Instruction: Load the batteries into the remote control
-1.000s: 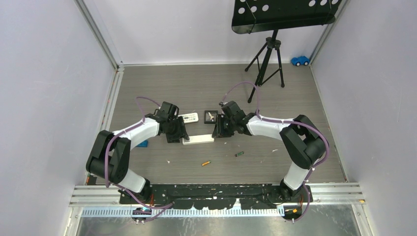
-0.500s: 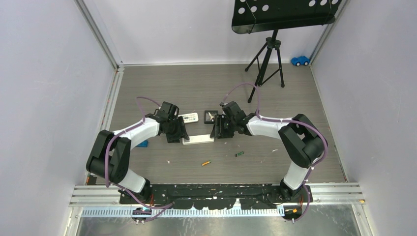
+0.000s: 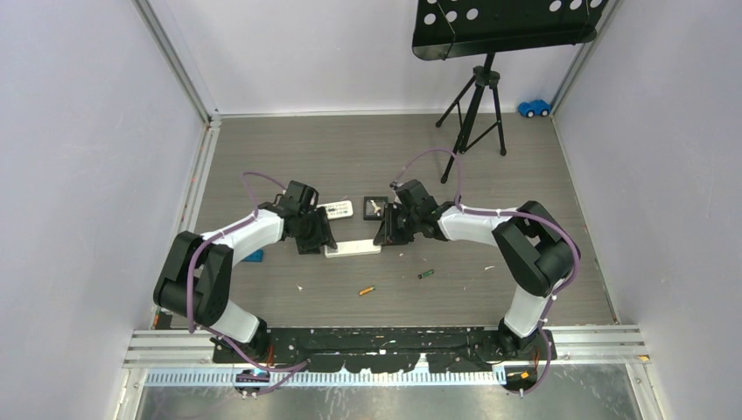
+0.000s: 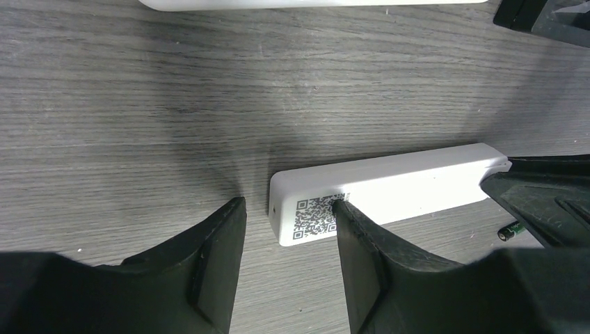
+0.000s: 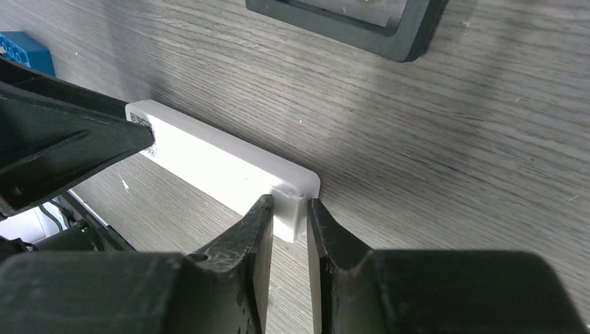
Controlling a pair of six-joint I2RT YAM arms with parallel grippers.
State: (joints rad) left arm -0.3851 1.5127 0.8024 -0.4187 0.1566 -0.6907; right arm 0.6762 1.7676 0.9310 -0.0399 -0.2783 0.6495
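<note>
Lying flat on the table (image 3: 350, 157), the remote control (image 5: 222, 163) is pinched at one end by the nearly closed right gripper (image 5: 287, 221). Its labelled end is set between the jaws of the half-open left gripper (image 4: 289, 216), by which nothing is held.

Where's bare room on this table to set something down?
Free: the wide far stretch between the left rail and the tripod; the near strip between the orange battery and mounting plate. Crowded: the middle, where the left gripper and right gripper meet at the remote control, shorter remote and black tray just behind.
</note>
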